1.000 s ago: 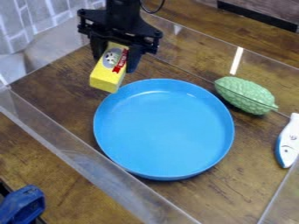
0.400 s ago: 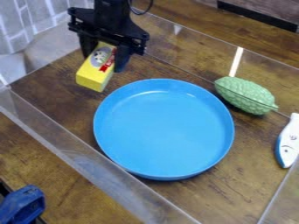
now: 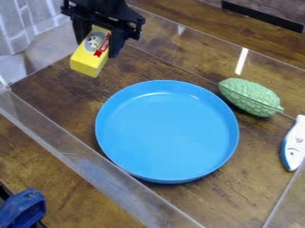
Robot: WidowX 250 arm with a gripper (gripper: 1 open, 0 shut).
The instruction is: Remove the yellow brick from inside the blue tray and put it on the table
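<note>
Yellow brick is up in the jaws, closed on its upper end, toward 11 o'clock in the view. Brick hangs tilted, label side showing, red-and-white print visible. Looks to be clear of the worktop, though the height is hard to judge from this angle. It's outside the blue tray, off the rim's 10-11 o'clock side, apart from it. Tray sits mid-view on the wood-grain surface, nothing in it. Green ribbed oval lies near the tray at 2 o'clock. White fish-shaped item is at 3 o'clock, right edge of view. Blue object at 7-8 o'clock, bottom corner, outside the clear wall.
</note>
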